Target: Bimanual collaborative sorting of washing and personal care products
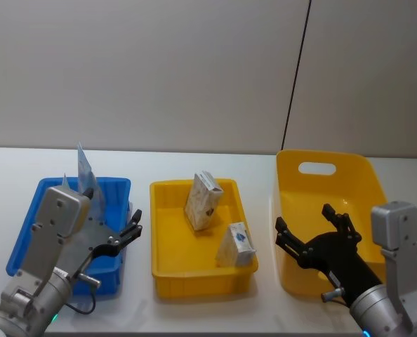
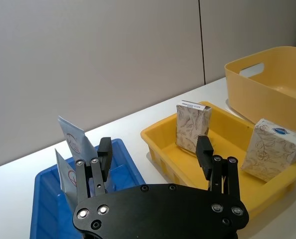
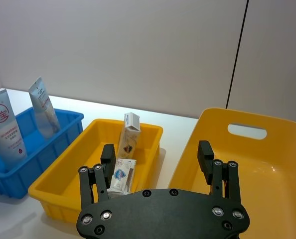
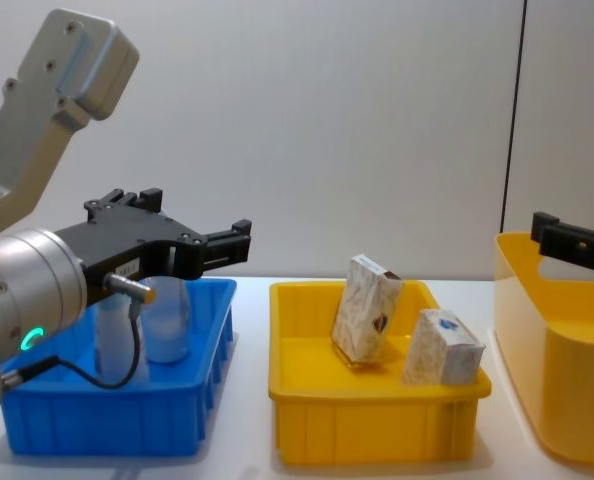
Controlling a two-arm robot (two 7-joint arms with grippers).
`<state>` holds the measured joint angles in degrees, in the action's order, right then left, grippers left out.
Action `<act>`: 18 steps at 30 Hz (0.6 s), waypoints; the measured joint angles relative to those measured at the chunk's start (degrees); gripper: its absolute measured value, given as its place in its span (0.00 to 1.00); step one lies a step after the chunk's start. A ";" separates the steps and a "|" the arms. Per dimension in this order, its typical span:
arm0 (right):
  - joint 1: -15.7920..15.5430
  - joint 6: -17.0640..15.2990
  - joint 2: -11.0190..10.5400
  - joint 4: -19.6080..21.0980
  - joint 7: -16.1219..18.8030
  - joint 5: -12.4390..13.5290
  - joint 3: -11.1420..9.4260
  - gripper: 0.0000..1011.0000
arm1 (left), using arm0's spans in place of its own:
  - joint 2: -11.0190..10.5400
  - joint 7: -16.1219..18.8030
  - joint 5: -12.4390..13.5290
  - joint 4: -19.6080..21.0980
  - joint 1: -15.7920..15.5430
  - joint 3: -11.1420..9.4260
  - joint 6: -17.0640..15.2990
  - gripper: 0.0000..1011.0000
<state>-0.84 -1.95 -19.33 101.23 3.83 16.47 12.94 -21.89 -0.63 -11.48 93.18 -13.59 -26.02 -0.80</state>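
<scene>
Left gripper (image 1: 129, 232) is hanging spread wide and empty over the 3 o'clock rim of the blue plastic bin (image 1: 26, 219), where the pale blue-and-white squeeze tubes (image 3: 6, 132) are standing. Right gripper (image 1: 303, 221) is hovering just as open over the deep yellow handled tub (image 1: 366, 175). Two patterned cardboard cartons (image 1: 203, 200) are leaning in the shallow yellow tray (image 1: 201, 284) between them. A sloppy pinch is likely tipping one flat, and both arms reaching in together are risking a clash.

Head high, chest low — both see the cartons (image 1: 203, 201).
</scene>
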 joint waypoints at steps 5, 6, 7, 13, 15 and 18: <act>0.00 0.00 0.00 0.00 0.00 0.00 0.00 0.99 | 0.00 0.00 0.00 0.00 0.00 0.00 0.00 0.99; 0.00 0.00 0.00 0.00 0.00 0.00 0.00 0.99 | 0.00 0.00 0.00 0.00 0.00 0.00 0.00 0.99; 0.00 0.00 0.00 0.00 0.00 0.00 0.00 0.99 | 0.00 0.00 0.00 0.00 0.00 0.00 0.00 0.99; 0.00 0.00 0.00 0.00 0.00 0.00 0.00 0.99 | 0.00 0.00 0.00 0.00 0.00 0.00 0.00 0.99; 0.00 0.00 0.00 0.00 0.00 0.00 0.00 0.99 | 0.00 0.00 0.00 0.00 0.00 0.00 0.00 0.99; 0.00 0.00 0.00 0.00 0.00 0.00 0.00 0.99 | 0.00 0.00 0.00 0.00 0.00 0.00 0.00 0.99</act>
<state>-0.84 -1.95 -19.33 101.23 3.83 16.46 12.94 -21.89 -0.62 -11.48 93.18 -13.59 -26.03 -0.80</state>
